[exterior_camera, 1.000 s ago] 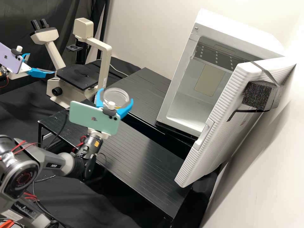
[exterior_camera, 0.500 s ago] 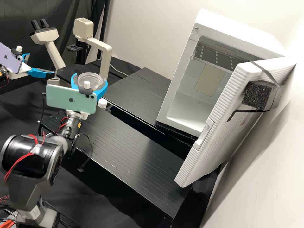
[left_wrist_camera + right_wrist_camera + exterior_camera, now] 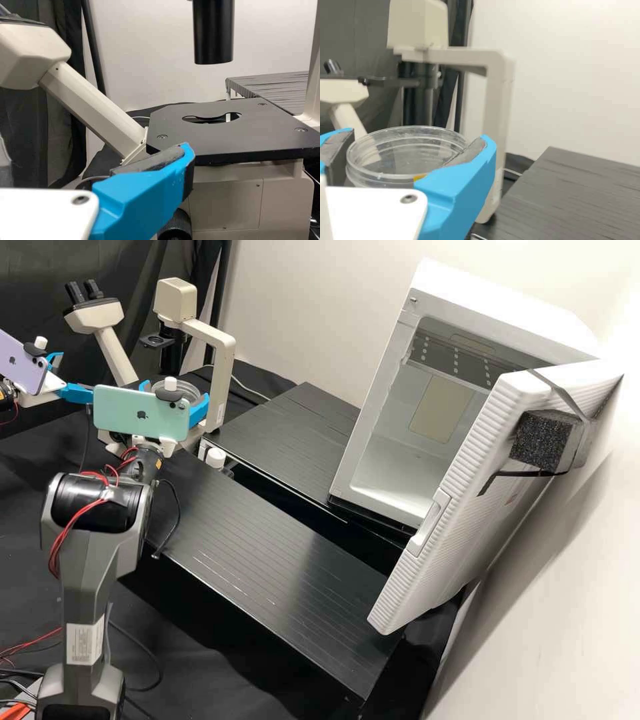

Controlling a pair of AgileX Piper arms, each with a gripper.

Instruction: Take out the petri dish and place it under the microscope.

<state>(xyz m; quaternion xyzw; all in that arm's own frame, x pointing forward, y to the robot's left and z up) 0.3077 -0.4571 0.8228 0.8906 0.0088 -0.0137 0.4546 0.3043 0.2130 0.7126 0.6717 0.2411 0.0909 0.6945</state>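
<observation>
From where I'm standing, the right hand [image 3: 175, 392] has the dish [image 3: 190, 388] gripped between its two blue fingers, grey pads against opposite sides of the rim. The dish sits level, with a small yellow patch by the near finger. The microscope [image 3: 223, 383] rises just beyond this hand.

The right arm [image 3: 93, 573] comes up nearly straight from below, bends at the elbow [image 3: 97, 503], then slopes away to the wrist, where a loose black cable [image 3: 177, 503] dangles. A pale label [image 3: 85, 641] with lines of fine print is stuck on its upright part. The mint phone [image 3: 141, 413] behind the hand carries a dark logo, and the purple phone [image 3: 20, 363] on the other arm has one too.

Over by the eyepieces [image 3: 85, 291], the left hand [image 3: 83, 373] has its fingers spread, pointing toward the stage [image 3: 200, 135]. The cabinet [image 3: 500, 313] stands well apart from both hands, door [image 3: 453, 507] open.
</observation>
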